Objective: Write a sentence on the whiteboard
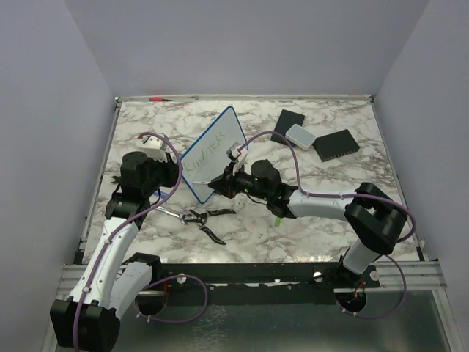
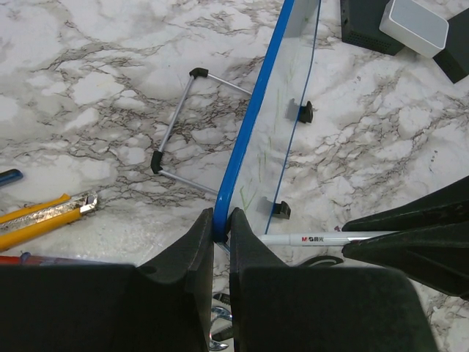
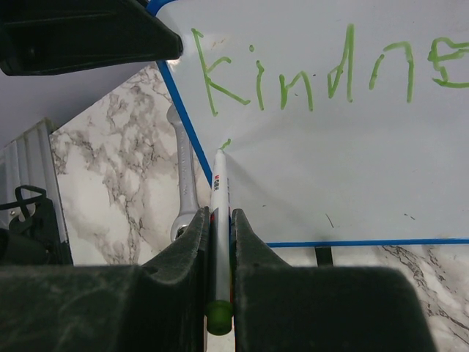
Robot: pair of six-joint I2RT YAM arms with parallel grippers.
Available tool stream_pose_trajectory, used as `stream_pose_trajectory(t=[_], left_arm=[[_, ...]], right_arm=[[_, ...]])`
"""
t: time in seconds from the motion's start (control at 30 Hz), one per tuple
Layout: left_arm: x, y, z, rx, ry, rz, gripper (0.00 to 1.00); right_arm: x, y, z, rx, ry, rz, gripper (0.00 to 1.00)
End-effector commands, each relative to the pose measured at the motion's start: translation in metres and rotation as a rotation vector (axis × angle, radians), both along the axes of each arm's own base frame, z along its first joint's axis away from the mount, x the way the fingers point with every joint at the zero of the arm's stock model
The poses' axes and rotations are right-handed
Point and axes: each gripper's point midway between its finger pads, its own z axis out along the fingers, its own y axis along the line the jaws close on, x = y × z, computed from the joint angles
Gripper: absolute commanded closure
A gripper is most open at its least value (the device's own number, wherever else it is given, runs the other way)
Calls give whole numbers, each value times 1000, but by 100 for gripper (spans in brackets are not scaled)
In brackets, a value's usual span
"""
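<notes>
White-and-grey marble table, with the blue-framed white whiteboard propped tilted near its middle. The left gripper is clenched on the board's blue edge. The right gripper is grasping a slim white green-capped marker (tip at the board), just below the thin green handwritten sentence, which reads "Kindness".

The marble-patterned table carries the blue-framed whiteboard, propped up near its middle. Pliers lie just in front of it. At the far right lie 2 black pads, a small white box between them. A wire stand lies beside the board, a yellow utility knife near it.
</notes>
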Motion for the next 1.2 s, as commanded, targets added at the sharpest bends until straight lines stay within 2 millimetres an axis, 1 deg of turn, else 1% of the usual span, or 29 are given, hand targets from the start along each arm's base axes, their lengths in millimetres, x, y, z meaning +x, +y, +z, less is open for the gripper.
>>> stream_pose_trajectory(t=[0.0,0.27,0.5,0.63,0.8,0.97,1.17], left_arm=[[-1,2,-4,18,2,3,97],[-1,2,-3,18,1,4,97],[-1,2,-4,18,2,3,97],[-1,2,-4,18,3,4,97],[-1,2,-4,18,2,4,97],[-1,2,-4,18,3,3,97],[-1,2,-4,18,3,4,97]], right_arm=[[10,-9,-18,-50,21,-94,99],[12,-15,-26,-61,33,-126,99],[13,-20,-27,-66,32,-151,99],[11,-17,-31,-74,37,-131,99],[2,-10,-34,-88,28,-71,99],[-3,-4,-32,-91,15,-41,99],[-7,-2,-33,-97,13,-32,99]])
